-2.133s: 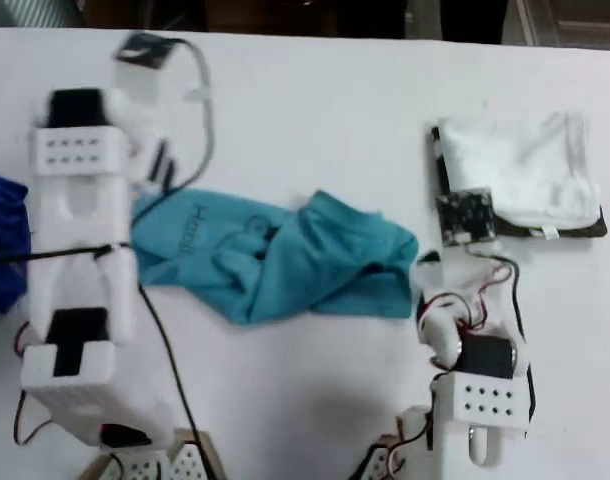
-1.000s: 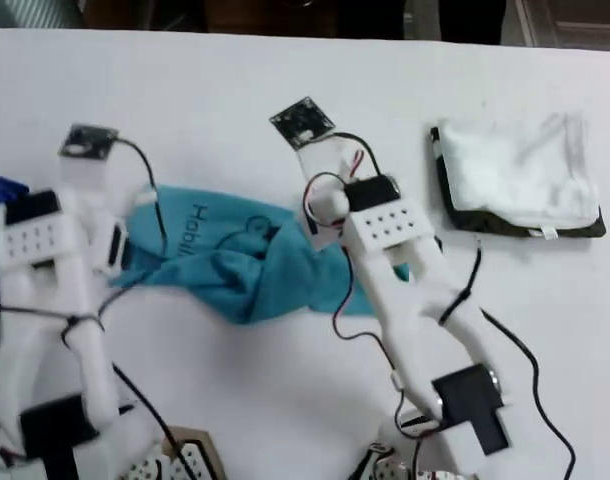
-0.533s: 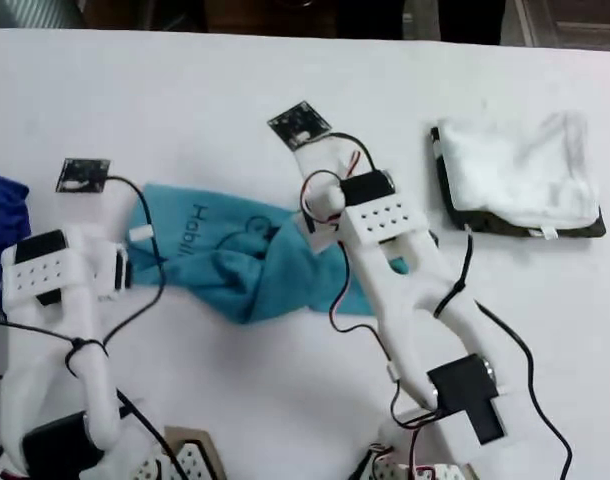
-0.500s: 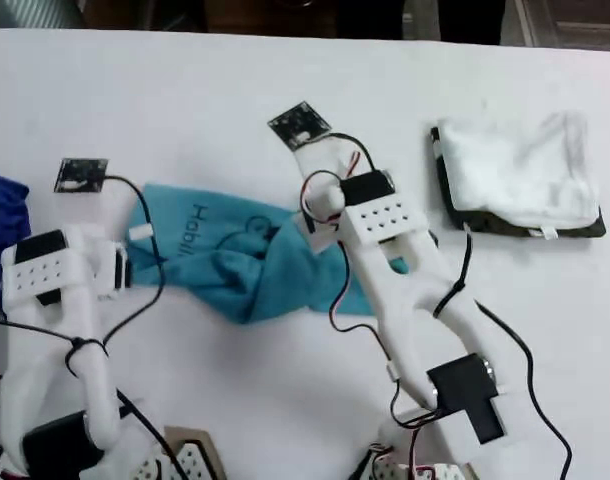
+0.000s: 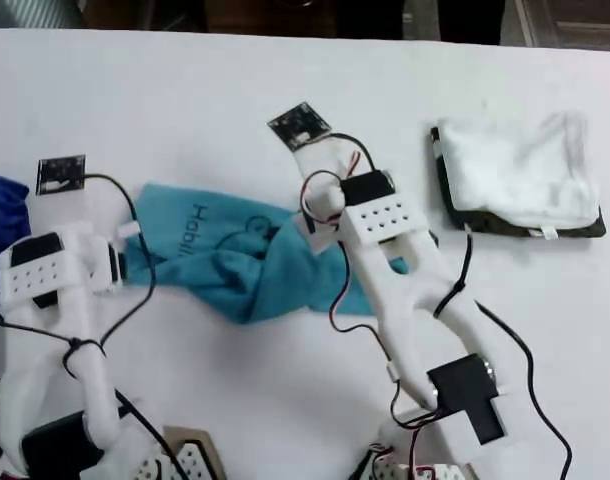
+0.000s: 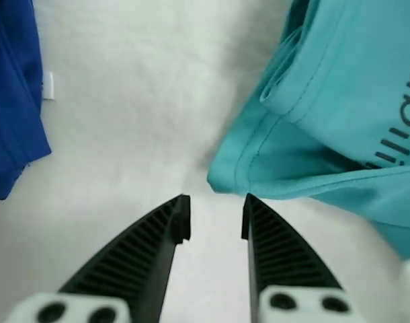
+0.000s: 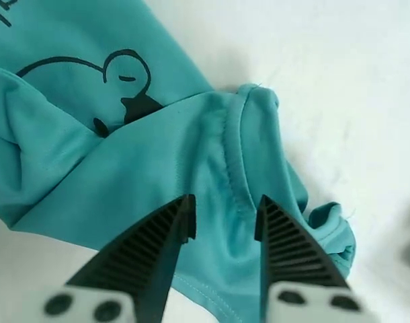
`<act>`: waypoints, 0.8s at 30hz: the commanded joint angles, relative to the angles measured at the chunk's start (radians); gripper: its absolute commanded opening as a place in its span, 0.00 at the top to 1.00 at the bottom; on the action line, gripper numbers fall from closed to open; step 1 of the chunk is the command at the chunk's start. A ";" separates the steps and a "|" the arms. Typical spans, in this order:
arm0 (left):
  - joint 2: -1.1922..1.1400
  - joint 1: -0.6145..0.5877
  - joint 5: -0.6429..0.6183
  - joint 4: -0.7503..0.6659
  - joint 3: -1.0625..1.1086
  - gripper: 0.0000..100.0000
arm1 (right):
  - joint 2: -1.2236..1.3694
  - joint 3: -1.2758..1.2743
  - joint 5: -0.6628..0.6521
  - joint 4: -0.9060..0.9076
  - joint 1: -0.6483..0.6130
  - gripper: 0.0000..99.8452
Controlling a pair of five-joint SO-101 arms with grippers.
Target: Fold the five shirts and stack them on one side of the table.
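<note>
A crumpled teal shirt with dark print lies across the middle of the white table. My right gripper is open just above the teal shirt, with a raised hem ridge between its fingers. My right arm reaches over the shirt's right part. My left gripper is open over bare table, a little short of the teal shirt's hem corner. The left arm stands at the shirt's left end.
A folded white shirt rests on a dark folded one at the right side of the table. A blue shirt lies bunched at the left edge, close to the left arm. Cables trail from both arms.
The right arm swung in over the teal shirt from its right end, and the left arm drew back to the left. In the last second the left arm drew back toward the left end; the right arm stayed nearly still.
</note>
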State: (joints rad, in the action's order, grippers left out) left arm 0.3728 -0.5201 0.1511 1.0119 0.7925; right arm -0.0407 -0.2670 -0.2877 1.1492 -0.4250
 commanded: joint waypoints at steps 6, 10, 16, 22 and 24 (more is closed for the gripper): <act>-0.169 -0.008 -0.009 -0.068 -0.013 0.85 | -0.005 0.046 0.008 0.008 -0.004 0.84; -0.192 -0.008 -0.009 -0.094 -0.013 0.85 | -0.005 0.046 0.008 0.021 -0.004 0.84; -0.196 -0.005 -0.009 -0.118 -0.012 0.85 | -0.005 0.046 0.008 0.022 -0.004 0.84; -0.196 0.066 -0.041 -0.115 -0.012 0.85 | -0.005 0.046 0.008 0.022 -0.004 0.84; -0.196 0.091 -0.074 -0.114 -0.010 0.85 | -0.005 0.046 0.008 0.022 -0.004 0.84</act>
State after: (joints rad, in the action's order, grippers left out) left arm 0.1749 -0.4710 0.1143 0.9060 0.7925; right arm -0.0407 -0.2670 -0.2877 1.1661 -0.4250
